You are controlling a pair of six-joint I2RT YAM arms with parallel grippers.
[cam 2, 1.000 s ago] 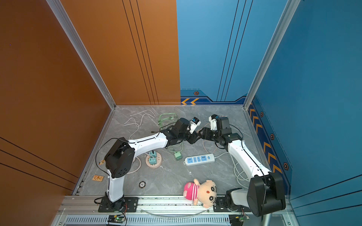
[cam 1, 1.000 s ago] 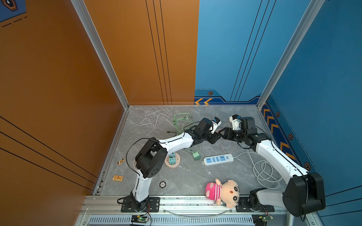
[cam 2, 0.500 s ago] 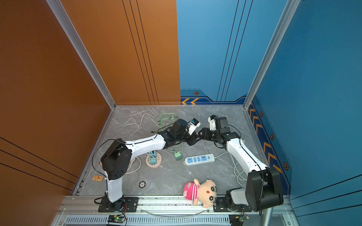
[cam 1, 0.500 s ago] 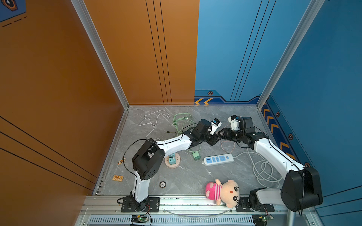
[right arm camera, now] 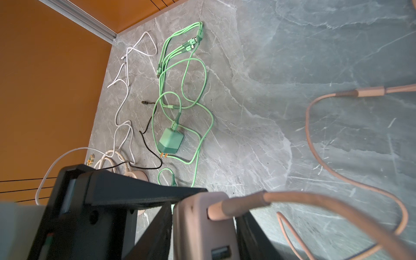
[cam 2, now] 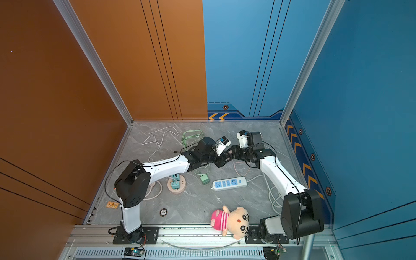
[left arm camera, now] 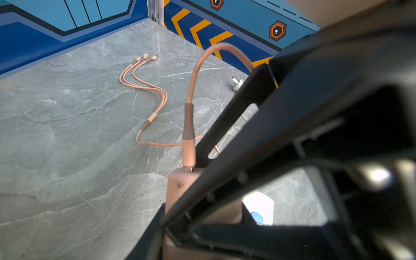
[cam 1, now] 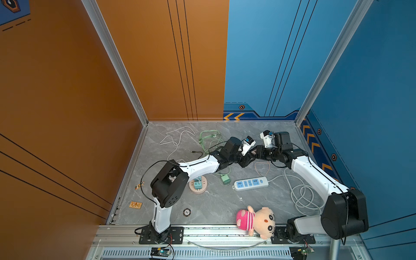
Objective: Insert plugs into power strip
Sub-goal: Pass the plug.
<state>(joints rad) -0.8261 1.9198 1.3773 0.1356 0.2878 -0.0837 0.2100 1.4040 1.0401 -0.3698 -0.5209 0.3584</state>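
Right wrist view: the pale pink plug (right arm camera: 195,222) is a small cube with rounded edges, and a matching pink cable (right arm camera: 337,207) enters one face. It is aloft above the tabletop (cam 1: 213,202), between the two claws, which meet on the far side of the power strip (cam 1: 251,183). The left claw (cam 1: 246,161) grasps the plug. The right claw (cam 1: 256,153) has a finger on each side of the same plug; whether it presses on it cannot be determined. In the left wrist view the cable rises from the plug, loops down to the tabletop and splits into three leads (left arm camera: 144,67).

Count, both top views: four plugs visible
- One pale pink, at the claws
- One mint green plug (cam 1: 225,179), lying on the tabletop near the strip's end
- Two teal plugs (cam 1: 197,185), seated in one round beige socket base (cam 1: 198,191)
- One power strip, white with blue sockets
- One plush doll (cam 1: 258,221), at the front edge
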